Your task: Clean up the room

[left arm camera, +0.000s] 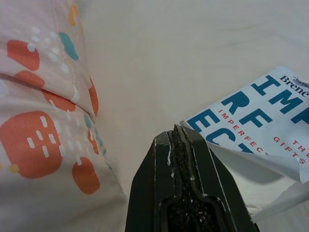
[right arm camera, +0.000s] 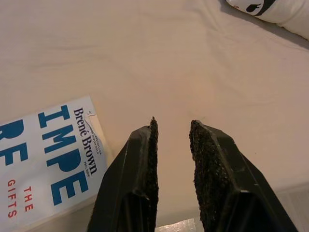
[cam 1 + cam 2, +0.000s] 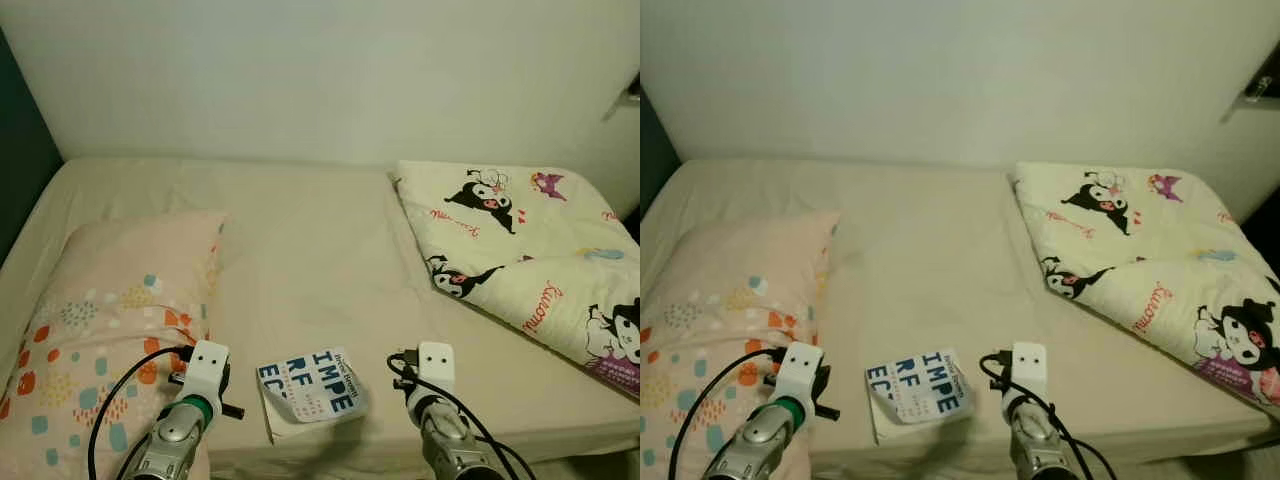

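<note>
A white paperback book [image 3: 309, 393] with blue lettering lies on the beige bed sheet [image 3: 300, 260] near the front edge, its cover curled up. My left arm, with its gripper [image 1: 176, 133] shut and empty, sits just left of the book, between it and the pillow. My right gripper [image 2: 173, 126] is open over bare sheet, just right of the book [image 2: 43, 154]. Both wrists show at the bottom of the left eye view, either side of the book.
A peach pillow [image 3: 110, 320] with coloured spots lies at the left. A cream cartoon-print quilt [image 3: 530, 260] is folded at the right. A white wall [image 3: 320, 70] runs behind the bed, and a dark panel [image 3: 20, 170] stands at far left.
</note>
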`<state>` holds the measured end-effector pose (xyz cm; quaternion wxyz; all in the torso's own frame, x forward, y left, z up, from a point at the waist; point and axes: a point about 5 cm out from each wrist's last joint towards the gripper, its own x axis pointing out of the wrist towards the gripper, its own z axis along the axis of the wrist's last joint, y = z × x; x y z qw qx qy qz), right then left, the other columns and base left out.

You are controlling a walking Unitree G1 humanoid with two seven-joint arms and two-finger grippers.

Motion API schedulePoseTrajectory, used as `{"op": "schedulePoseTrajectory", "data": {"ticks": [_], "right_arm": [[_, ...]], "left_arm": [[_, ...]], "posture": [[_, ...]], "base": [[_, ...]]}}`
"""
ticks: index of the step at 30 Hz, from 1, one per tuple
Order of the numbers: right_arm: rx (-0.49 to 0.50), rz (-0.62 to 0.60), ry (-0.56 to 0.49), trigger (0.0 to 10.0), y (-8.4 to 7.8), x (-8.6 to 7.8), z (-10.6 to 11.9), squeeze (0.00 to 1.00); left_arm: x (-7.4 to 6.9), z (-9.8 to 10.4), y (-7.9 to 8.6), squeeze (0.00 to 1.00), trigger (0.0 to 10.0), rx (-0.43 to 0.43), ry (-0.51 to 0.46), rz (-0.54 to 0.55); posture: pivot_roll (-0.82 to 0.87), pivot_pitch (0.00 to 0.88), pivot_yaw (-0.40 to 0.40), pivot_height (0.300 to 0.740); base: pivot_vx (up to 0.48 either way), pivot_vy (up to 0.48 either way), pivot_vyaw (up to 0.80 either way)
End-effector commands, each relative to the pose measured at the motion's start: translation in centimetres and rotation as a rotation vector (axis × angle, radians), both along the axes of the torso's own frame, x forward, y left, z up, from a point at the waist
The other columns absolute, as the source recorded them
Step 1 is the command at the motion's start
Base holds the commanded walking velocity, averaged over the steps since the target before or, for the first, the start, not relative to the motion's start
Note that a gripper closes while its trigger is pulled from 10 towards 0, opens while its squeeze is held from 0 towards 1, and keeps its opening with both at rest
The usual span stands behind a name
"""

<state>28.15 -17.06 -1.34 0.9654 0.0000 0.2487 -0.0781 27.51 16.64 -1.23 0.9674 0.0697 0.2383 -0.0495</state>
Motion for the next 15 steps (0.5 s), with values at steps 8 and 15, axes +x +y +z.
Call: {"op": "schedulePoseTrajectory", "data": {"ticks": [8,15], "right_arm": [[0.023,-0.046,0.02,10.0,-0.46,-0.3,-0.31,0.25],[0.047,-0.073,0.054,10.0,-0.74,-0.32,-0.48,0.0]], "left_arm": [[-0.31,-0.51,-0.07,0.0,10.0,0.007,0.025,-0.003],[-0.17,-0.53,-0.01,0.0,10.0,0.014,0.031,0.001]], "posture": [[0.15,0.0,-0.034,0.74],[0.15,0.016,-0.039,0.74]], "base": [[0.0,0.0,0.0],[0.0,0.0,0.0]]}}
